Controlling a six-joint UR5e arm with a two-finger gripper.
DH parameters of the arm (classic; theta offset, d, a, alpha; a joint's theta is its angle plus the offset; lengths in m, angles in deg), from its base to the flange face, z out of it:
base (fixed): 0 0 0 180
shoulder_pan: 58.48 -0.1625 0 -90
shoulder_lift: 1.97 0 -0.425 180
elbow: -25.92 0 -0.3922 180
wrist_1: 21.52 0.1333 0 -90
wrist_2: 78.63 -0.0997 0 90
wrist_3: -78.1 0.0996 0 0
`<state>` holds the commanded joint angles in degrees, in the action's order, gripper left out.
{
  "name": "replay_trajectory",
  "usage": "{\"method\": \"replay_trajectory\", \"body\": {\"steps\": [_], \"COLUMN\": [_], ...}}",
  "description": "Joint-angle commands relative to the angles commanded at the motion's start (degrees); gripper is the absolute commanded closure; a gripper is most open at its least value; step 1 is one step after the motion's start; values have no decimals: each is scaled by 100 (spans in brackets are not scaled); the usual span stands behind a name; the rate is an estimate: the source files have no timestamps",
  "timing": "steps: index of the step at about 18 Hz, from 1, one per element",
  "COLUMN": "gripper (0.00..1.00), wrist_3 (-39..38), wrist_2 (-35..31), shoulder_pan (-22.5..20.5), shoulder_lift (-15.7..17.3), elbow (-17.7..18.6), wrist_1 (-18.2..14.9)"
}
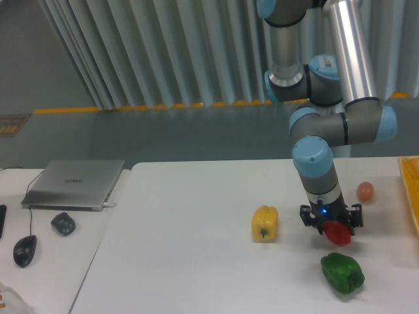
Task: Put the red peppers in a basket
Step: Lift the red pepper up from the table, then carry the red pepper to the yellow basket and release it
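Grey ribbed panels fill the background behind a white surface [196, 216]. Note the arm [327, 124] reaching down from the upper right, tilted slightly at the wrist. Check the claw [330, 221]: its two fingers are closed on the top of the red pepper [336, 232], one finger on each side. You cannot tell from this view whether the pepper rests on the surface or hangs just above it.

Locate the other items as follows:
- Yellow pepper [264, 223]: upright, to the left of the claw, apart from it.
- Green pepper [342, 272]: lying near the front edge, just below the red pepper, not touching it.
- Small orange-pink fruit [365, 191]: behind and to the right of the claw.
- Basket [412, 190]: only its yellow-orange edge shows at the right border, well apart from the red pepper.

On the adjoining desk at the left you see a closed laptop [74, 184] and a mouse [24, 250].
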<state>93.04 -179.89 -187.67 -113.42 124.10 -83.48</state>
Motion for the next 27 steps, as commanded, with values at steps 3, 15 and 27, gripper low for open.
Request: {"method": "replay_trajectory", "body": {"steps": [3, 15, 27], "gripper": [37, 37, 37], "wrist_3": [0, 2548, 7036], "wrist_2": [0, 9, 97], "shoulder_pan": [9, -264, -772], "shoulder_lift": [18, 580, 711], "elbow": [-132, -914, -993], "wrist_1": [-87, -1019, -1292]}}
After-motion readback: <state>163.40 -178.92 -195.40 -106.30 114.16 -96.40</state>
